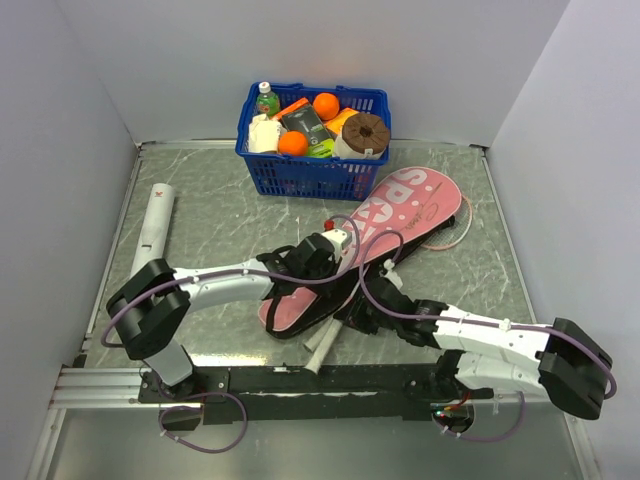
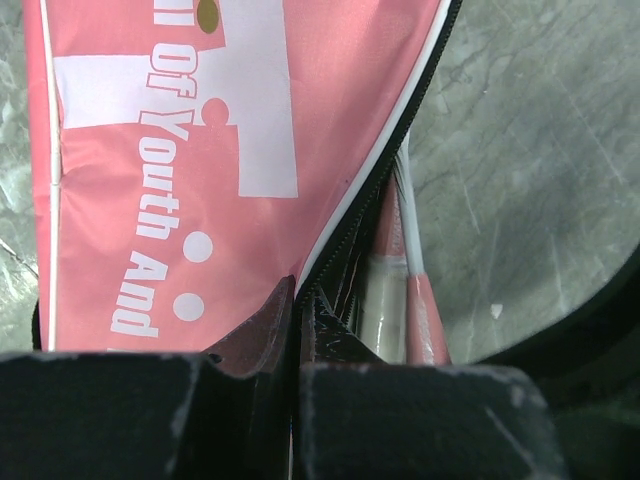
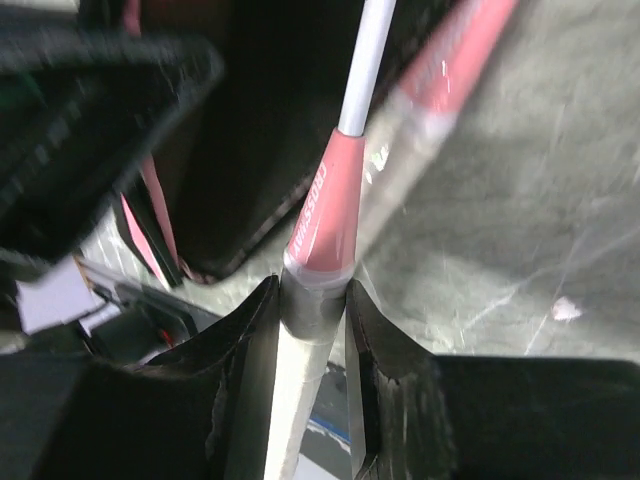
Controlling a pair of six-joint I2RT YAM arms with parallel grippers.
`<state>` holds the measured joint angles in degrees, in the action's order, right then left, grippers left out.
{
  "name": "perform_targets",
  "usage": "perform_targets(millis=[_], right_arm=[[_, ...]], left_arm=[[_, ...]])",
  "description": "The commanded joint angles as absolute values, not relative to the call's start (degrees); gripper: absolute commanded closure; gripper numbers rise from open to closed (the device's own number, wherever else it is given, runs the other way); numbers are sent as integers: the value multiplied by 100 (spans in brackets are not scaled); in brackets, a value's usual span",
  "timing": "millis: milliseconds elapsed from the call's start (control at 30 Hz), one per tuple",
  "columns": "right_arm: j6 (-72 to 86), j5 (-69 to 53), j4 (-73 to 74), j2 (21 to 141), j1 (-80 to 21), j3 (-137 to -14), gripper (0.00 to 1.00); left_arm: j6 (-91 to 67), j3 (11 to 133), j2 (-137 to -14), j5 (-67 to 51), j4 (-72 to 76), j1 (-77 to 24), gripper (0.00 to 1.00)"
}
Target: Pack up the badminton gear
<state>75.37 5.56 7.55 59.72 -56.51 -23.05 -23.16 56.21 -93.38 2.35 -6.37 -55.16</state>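
1. The left hand (image 2: 297,300) is clenched on the black zip edge of the pink racket-shaped fabric cover (image 2: 180,130). Its two dark fingers are pressed together with the edge between them. The left wrist view shows this pinch and the white lettering on the cloth.
2. That view also shows pink-and-white shafts just right of the pinched edge. I cannot tell whether they lie inside the cover.
3. The right hand (image 3: 312,290) is grasping the thin racket (image 3: 325,215) by its handle, one finger on each side of the white grip just below the pink cone. The white shaft runs away toward the dark underside of the cover. This view is blurred.
4. From above, the left arm rises at the near left corner of the bench (image 1: 230,210), folds at the elbow and stretches right to the middle. Its wrist is over the cover's narrow end.
5. The right arm lies low from the near right corner and reaches left to the cover's near side.
6. The cover lies diagonally across the middle, its wide end toward the far right corner.
7. The long white tube (image 1: 155,222) lies along the left edge, well apart from both hands.
8. The blue plastic basket (image 1: 300,172) of groceries stands at the far edge, just beyond the cover's wide end.
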Motion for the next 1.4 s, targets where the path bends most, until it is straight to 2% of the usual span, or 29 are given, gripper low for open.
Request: perform_targets(millis=[0, 633, 800, 900, 1200, 1233, 1300, 1333, 1367], right_arm=[[7190, 923, 686, 5932, -5467, -2742, 100], [6917, 800, -1458, 7927, -4518, -3111, 100], [6838, 713, -1942, 7928, -4439, -3085, 100], [6803, 703, -1706, 7726, -4430, -3138, 100], [7172, 1186, -2134, 7760, -4430, -2734, 100], [7181, 1247, -2423, 7787, -4438, -2672, 90], [7154, 1301, -2531, 7874, -4438, -2584, 78], [7146, 1301, -2488, 7910, -4438, -2601, 63], [7146, 1275, -2513, 7928, -4447, -2593, 58]], left_arm=[[-2540, 5555, -8974, -34, -571, -5599, 99], [-2935, 4940, -8315, -431, -475, -5634, 99], [-2927, 4843, -8244, -369, -527, -5642, 99], [-2935, 4755, -8235, -307, -536, -5642, 99], [-3217, 4465, -8157, -651, -220, -5643, 99], [-3243, 4439, -8139, -624, -228, -5643, 99], [-3252, 4412, -8104, -589, -220, -5643, 99], [-3261, 4412, -8112, -589, -228, -5643, 99], [-3261, 4412, -8112, -589, -229, -5643, 99]])
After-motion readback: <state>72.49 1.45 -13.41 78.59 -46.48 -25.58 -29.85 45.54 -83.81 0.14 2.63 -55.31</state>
